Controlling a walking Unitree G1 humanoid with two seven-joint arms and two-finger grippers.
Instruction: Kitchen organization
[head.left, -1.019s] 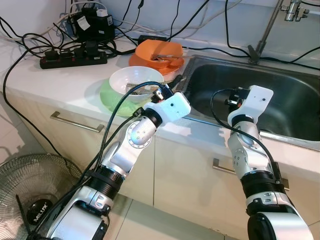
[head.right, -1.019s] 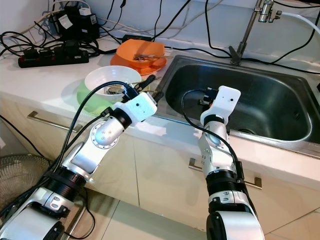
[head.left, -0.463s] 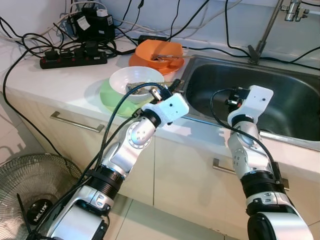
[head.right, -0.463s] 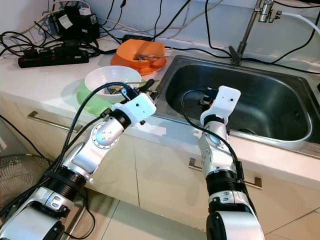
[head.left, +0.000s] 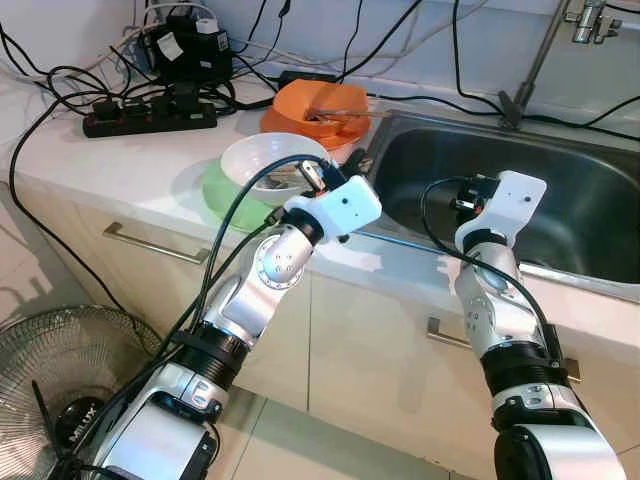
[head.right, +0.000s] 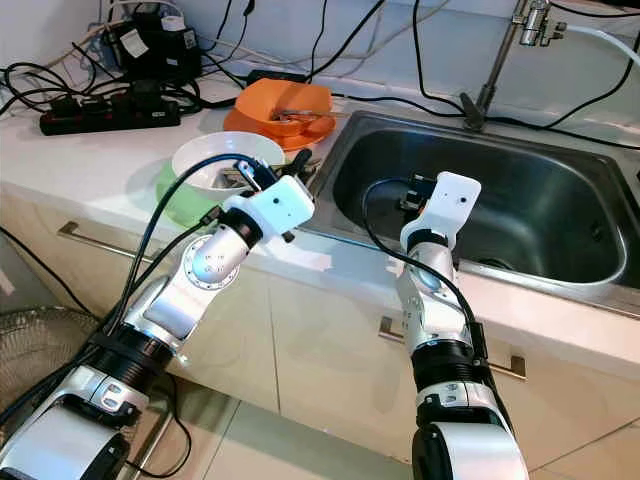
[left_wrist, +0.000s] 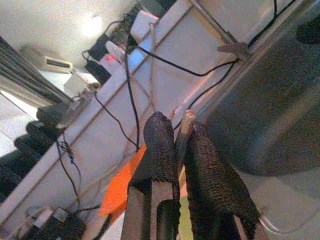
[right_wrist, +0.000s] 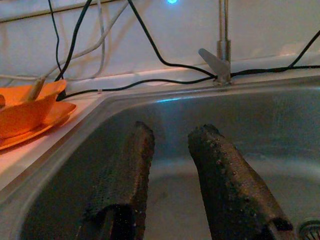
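A white bowl (head.left: 258, 158) with cutlery in it stands on a green plate (head.left: 220, 190) on the counter, just left of the sink (head.left: 560, 195). My left gripper (left_wrist: 176, 125) hovers at the bowl's right rim, shut on a thin wooden utensil handle (left_wrist: 186, 121) that sticks out between its fingers. Behind it an orange bowl (head.left: 320, 102) with more cutlery rests on an orange plate (head.left: 275, 122). Over the sink basin my right gripper (right_wrist: 172, 132) hangs open with nothing between its fingers.
A black power strip (head.left: 150, 115) and tangled cables (head.left: 60, 85) crowd the counter's back left. The faucet (head.left: 583, 20) rises behind the sink. A fan (head.left: 70, 385) stands on the floor at the lower left, before the cabinet fronts (head.left: 370, 350).
My left gripper has risen a little at the white bowl's rim, still shut on the utensil. The right arm has stayed still.
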